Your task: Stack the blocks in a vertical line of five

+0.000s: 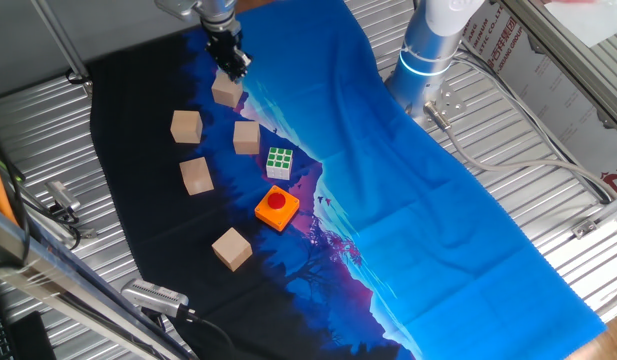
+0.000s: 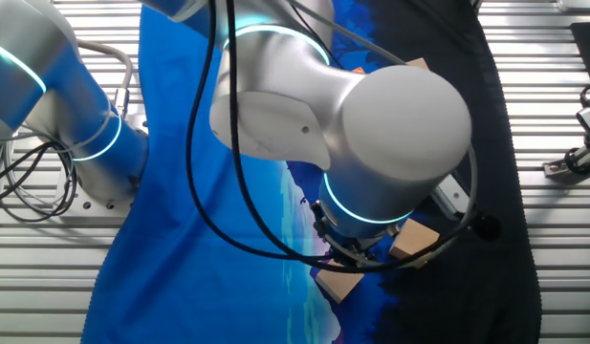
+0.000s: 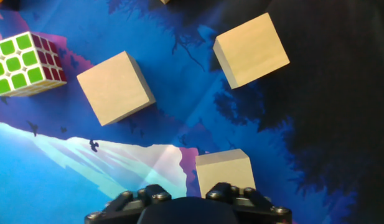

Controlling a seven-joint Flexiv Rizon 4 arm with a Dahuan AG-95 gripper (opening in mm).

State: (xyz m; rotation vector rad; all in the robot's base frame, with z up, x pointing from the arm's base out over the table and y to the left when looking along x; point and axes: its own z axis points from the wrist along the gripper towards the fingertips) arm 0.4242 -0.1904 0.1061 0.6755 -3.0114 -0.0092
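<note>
The gripper is empty: its dark fingers hang over the far block (image 1: 227, 91), and the hand view shows that block (image 3: 224, 177) just ahead of the gripper's base, but whether there is any contact cannot be told from these views. Taking the green-and-white puzzle cube (image 1: 279, 162) as landmark: one block (image 1: 247, 137) sits just beside it on the far-left side, another (image 1: 186, 127) lies farther left, a fourth (image 1: 196, 175) is left of the cube and slightly nearer, and the fifth (image 1: 231, 248) lies well apart toward the near edge. An orange block with a red button (image 1: 277, 207) sits just in front of the cube. All rest on a blue-and-black cloth (image 1: 438, 200) over the ribbed metal worktop (image 1: 548, 170).
</note>
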